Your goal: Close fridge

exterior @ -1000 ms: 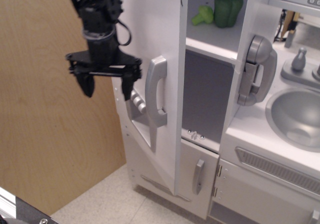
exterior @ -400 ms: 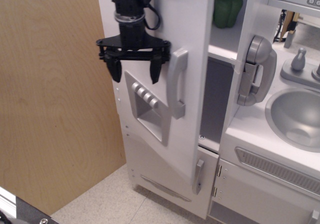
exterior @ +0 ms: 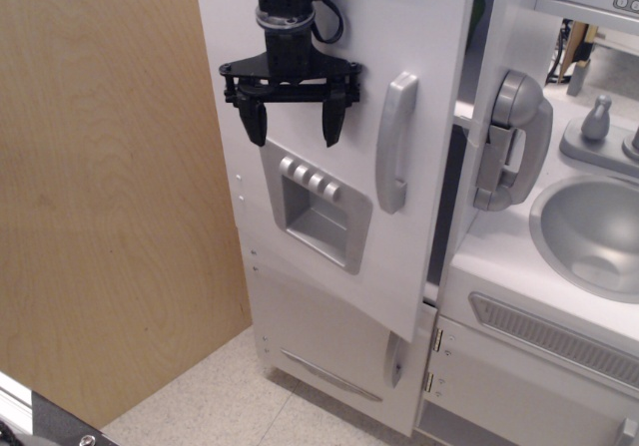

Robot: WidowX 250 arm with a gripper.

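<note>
The fridge is a tall white toy-kitchen cabinet. Its large door carries a grey vertical handle and a grey recessed dispenser panel. The door stands almost shut, with only a narrow dark gap left at its right edge. My black gripper is open and empty. It hangs in front of the door face, just above the dispenser panel and left of the handle. I cannot tell if the fingers touch the door.
A light wood panel stands at the left. A grey toy phone hangs right of the door. A grey sink with a faucet lies at the right. The lower door's small handle peeks out below.
The large door has swung right from wide open to nearly shut, hiding the shelves and green pepper. My gripper has moved right and up with the door, still open.
</note>
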